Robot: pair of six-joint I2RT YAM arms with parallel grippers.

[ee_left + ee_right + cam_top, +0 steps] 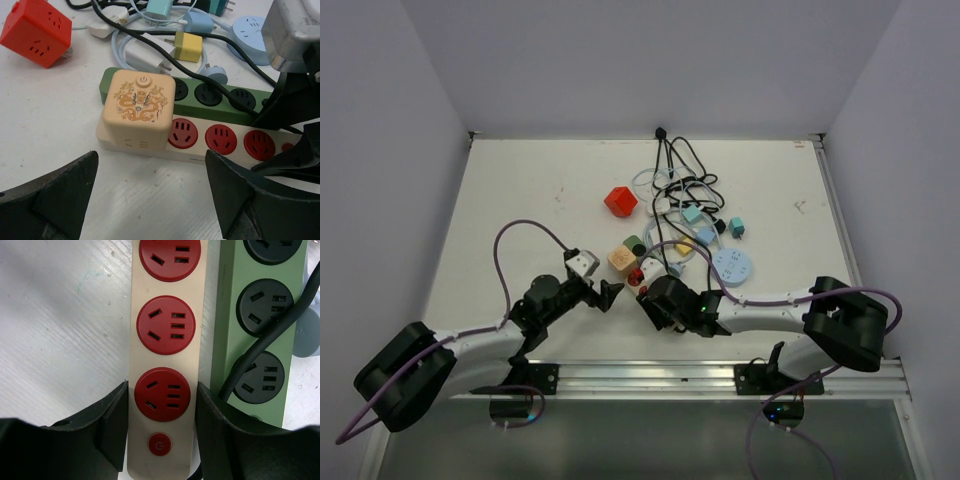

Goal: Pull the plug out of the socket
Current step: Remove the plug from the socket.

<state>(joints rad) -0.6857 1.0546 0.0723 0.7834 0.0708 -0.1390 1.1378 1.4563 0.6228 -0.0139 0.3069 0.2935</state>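
The white desk (pixel 520 200) carries a clutter of chargers and cords beyond both my end effectors, and the two largest pieces lie side by side right under them: a cream power strip (pixel 163 361) with red sockets and, touching its far side, a green strip (pixel 222 300) with black sockets. My right end effector (pixel 162 390) straddles the cream strip at its switch end, one finger against each long edge, gripping it, which I judge is what will keep the strip from lifting. The plug (pixel 139 107) I have to pull is the cream cube with the gold dragon print, seated on the opposite end of that strip, just ahead of my left end effector (pixel 151 170) and centred on the gap between its fingers. That end effector is wide open and holds nothing. The cube looks like hard, smooth plastic with rounded corners: rigid, light, not fragile, but probably slippery, and its pins will likely resist before they let go. I would close on its two flat side faces, low and square, clear of the rounded top edge and the small power button, then pull straight away from the sockets without rocking. A black cable (pixel 165 42) crosses the green strip just beyond the cube, near enough to snag a finger.
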